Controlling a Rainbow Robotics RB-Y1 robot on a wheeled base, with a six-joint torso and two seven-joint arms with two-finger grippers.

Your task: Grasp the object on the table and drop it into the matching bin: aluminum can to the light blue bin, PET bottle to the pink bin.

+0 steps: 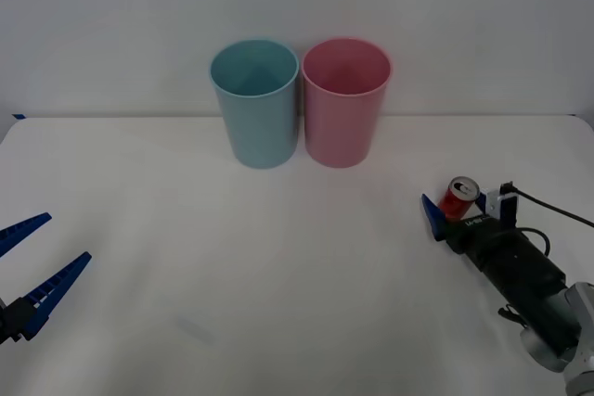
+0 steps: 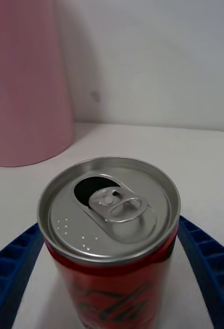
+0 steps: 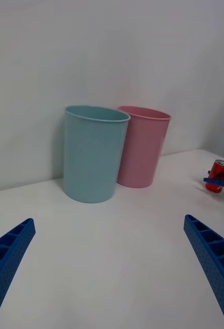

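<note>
White desk (image 1: 278,275) up front, light blue bin (image 1: 254,99) and pink bin (image 1: 345,99) touching side by side at the far end. Right gripper (image 1: 457,213) has its jaws around the can (image 1: 458,198) at near right, not pinched yet. Looks like grasp stage; next is squeezing, then lifting to the blue bin. Can is small, red, upright (tab already open). Left gripper (image 1: 35,257) idles near left, jaws wide.
</note>
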